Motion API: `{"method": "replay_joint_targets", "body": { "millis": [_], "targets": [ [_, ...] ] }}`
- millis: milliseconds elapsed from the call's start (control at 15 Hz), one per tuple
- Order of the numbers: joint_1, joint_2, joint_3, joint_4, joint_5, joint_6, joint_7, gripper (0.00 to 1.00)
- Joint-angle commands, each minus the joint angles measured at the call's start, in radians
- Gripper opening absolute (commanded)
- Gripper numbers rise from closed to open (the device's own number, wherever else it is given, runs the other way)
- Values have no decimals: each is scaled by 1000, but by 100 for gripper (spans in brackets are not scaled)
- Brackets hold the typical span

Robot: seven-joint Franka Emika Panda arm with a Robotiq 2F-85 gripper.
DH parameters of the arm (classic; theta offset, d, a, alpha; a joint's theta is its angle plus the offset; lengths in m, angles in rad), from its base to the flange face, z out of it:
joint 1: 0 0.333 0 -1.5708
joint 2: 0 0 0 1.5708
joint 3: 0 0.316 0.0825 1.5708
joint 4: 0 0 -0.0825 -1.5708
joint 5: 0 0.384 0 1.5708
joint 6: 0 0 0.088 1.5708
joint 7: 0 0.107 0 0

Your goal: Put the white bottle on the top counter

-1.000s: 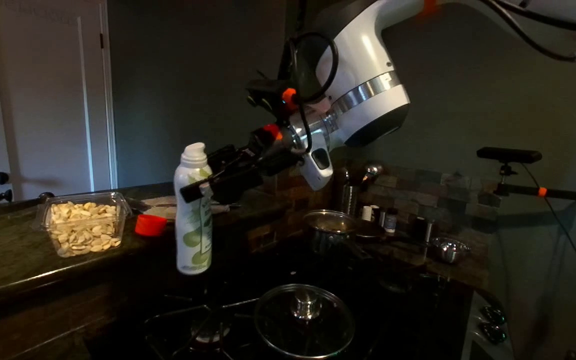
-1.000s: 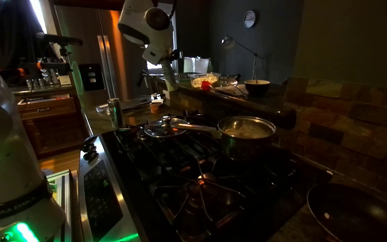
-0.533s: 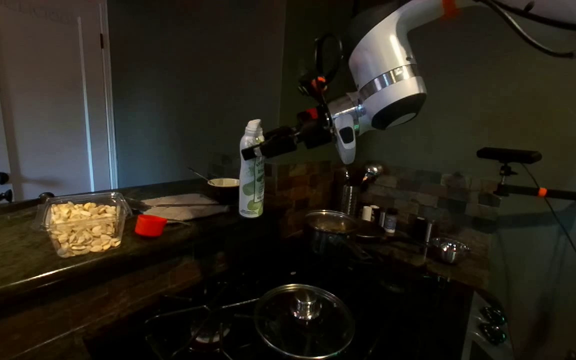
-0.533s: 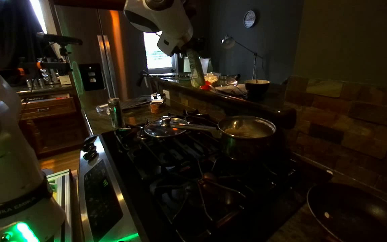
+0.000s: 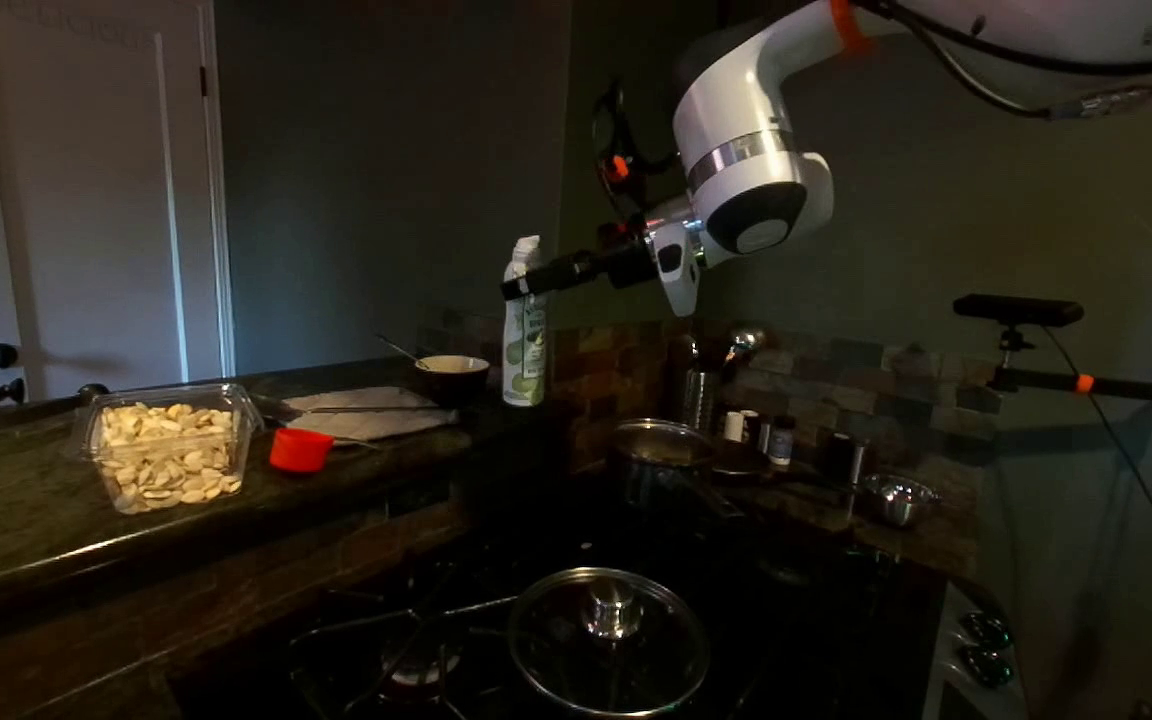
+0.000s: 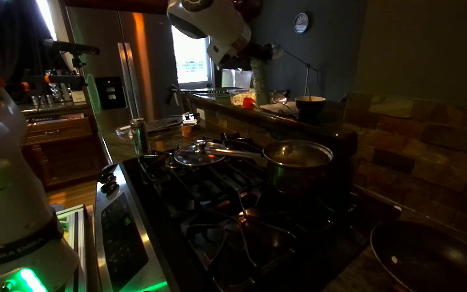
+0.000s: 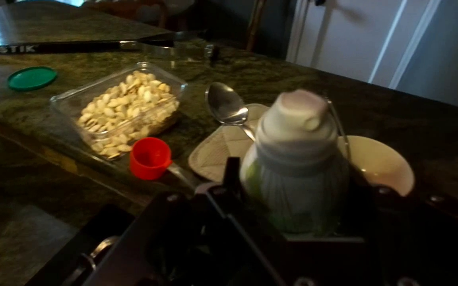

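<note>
"What's in your claw [image 5: 520,283]?"

"The white bottle [image 5: 526,350]. I've got it clamped between the fingers [image 5: 558,274], by its upper body, just under the neck. On my wrist feed the cap [image 7: 300,113] stands clear above my grip; the lower part is hidden there."

"Which way does it point?"

"Cap up, base down. Both exterior views give me a long axis close to vertical, crossing the claw, which reaches it from the side."

"And is it on the top counter [image 5: 6,490]?"

"I can't tell whether its base touches the stone or hangs above. In an exterior view the base shows just to the right of the dark bowl [image 5: 454,386]."

"What's beyond it?"

"From the wrist, nearest first: the red scoop [image 7: 149,159] off to the left, a quilted potholder [image 7: 215,155] behind the bottle, with a spoon [image 7: 225,104] reaching over it. Then a clear tub [image 7: 66,104] of pale nut-like pieces [image 7: 129,107], a flat green disc [image 7: 32,78] farther left, and a pale door [image 7: 356,43] at the back."
</note>
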Motion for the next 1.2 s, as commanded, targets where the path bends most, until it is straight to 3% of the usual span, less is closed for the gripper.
{"method": "replay_joint_targets", "body": {
  "millis": [0, 133, 200, 267, 333, 733, 1133],
  "targets": [
    [-28, 114, -26, 133, 116, 98, -7, 34],
    [-43, 174, -43, 194, 198, 139, -16, 34],
    [-30, 105, -45, 117, 119, 92, -4, 59],
    [-37, 131, -52, 141, 144, 101, -5, 59],
    [-41, 151, -56, 159, 154, 102, -5, 34],
    [-47, 258, -53, 333, 344, 145, -174, 34],
    [-47, 367, -71, 431, 326, 180, -141, 34]
  ]
}}
